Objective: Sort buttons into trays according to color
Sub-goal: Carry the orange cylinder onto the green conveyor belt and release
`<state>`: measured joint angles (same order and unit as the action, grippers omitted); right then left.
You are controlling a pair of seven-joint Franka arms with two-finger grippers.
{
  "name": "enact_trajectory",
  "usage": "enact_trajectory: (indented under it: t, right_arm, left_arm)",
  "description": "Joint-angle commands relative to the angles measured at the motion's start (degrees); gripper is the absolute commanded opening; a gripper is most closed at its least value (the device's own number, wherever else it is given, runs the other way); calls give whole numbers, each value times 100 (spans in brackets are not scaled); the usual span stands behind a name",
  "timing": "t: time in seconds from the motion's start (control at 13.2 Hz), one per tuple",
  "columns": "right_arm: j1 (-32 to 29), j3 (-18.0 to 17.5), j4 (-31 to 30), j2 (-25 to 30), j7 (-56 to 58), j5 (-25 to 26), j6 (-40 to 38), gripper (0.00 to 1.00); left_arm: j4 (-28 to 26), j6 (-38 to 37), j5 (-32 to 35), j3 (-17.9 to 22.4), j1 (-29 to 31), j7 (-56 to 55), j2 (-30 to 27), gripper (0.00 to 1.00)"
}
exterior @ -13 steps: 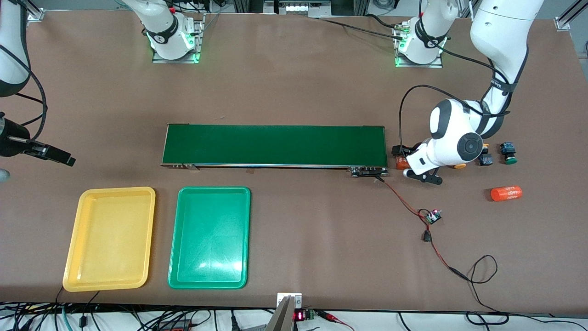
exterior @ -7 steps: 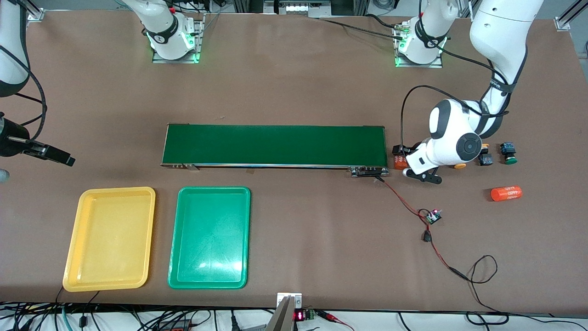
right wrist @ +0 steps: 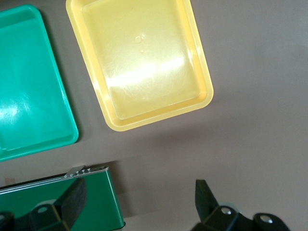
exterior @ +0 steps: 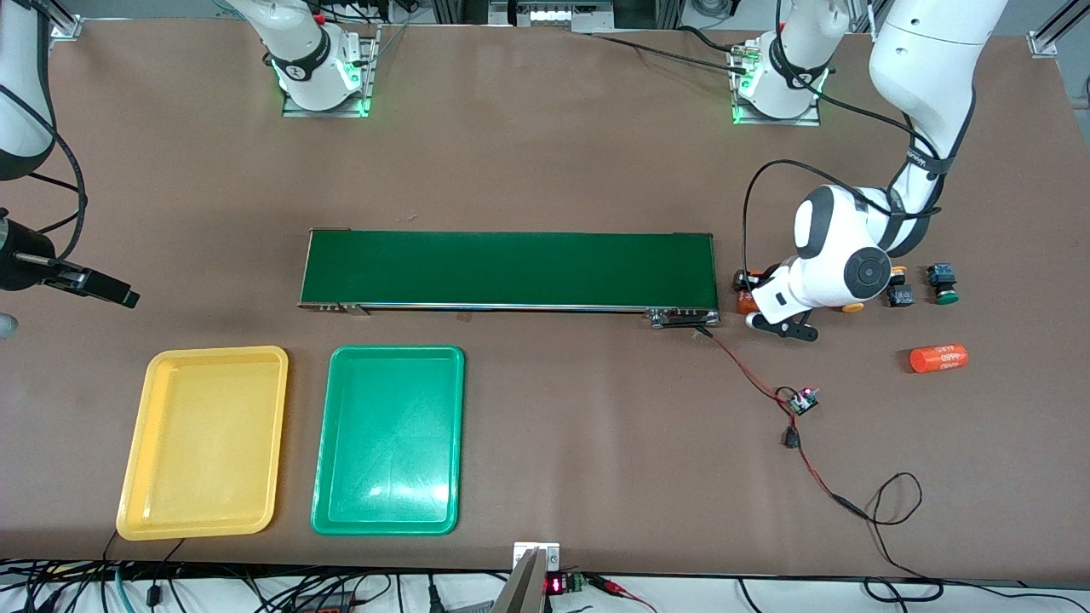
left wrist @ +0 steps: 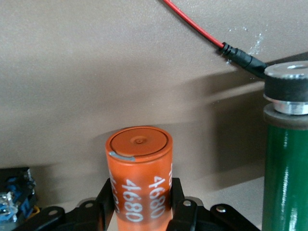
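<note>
My left gripper (exterior: pixel 753 303) is low at the conveyor's end toward the left arm, shut on an upright orange cylinder (left wrist: pixel 139 166) printed "4680" (exterior: pixel 745 301); both fingers (left wrist: pixel 107 199) press its sides. A green-capped button (exterior: pixel 943 285) and a black-and-blue button (exterior: pixel 900 295) sit on the table by the left arm's wrist, with a yellow cap (exterior: pixel 851 308) peeping from under it. One blue-black button (left wrist: pixel 14 192) shows beside the gripper. The yellow tray (exterior: pixel 153 368) and green tray (exterior: pixel 342 359) lie empty nearer the front camera. My right gripper (right wrist: pixel 139 199) waits open over bare table.
The long dark-green conveyor belt (exterior: pixel 509 268) crosses the middle of the table, its end roller (left wrist: pixel 286 168) close beside the held cylinder. A second orange cylinder (exterior: pixel 938 358) lies on its side. A red wire (exterior: pixel 749 375) runs from the conveyor to a small board (exterior: pixel 801 400).
The left gripper's fingers have closed in onto the orange cylinder, and its hand has edged slightly toward the conveyor. The right arm has not moved.
</note>
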<state>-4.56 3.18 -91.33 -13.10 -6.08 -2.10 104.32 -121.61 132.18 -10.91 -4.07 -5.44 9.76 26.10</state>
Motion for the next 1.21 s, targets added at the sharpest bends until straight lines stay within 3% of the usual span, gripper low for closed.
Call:
enact_trajectory:
  t: [0.0, 0.3, 0.45, 0.53, 0.61, 0.98, 1.14]
  right_arm:
    - [-45, -28, 106, -52, 89, -45, -34, 100]
    - [-45, -28, 106, -52, 89, -45, -34, 100]
    - [-45, -28, 106, -52, 89, -45, -34, 100]
    - [-37, -28, 106, -61, 89, -45, -26, 100]
    - [-36, -28, 106, -61, 89, -45, -34, 100]
    - [-45, -28, 106, -79, 89, -45, -26, 100]
    - [-45, -28, 115, -79, 89, -37, -34, 100]
  left_arm:
    - [-21, 0, -43, -15, 60, 70, -289, 0]
    - [-12, -351, -17, -15, 87, 646, -1088, 0]
    - [-20, -369, -17, -23, 122, 2066, -1247, 0]
    - [-38, -578, -8, -258, 96, 3475, -1239, 0]
    - [-64, -580, -8, -348, 70, 3802, -1230, 0]
    - [-64, -650, 70, -815, -132, 4156, -1292, 0]
    - [-21, -589, 735, -867, -203, 4594, -1283, 0]
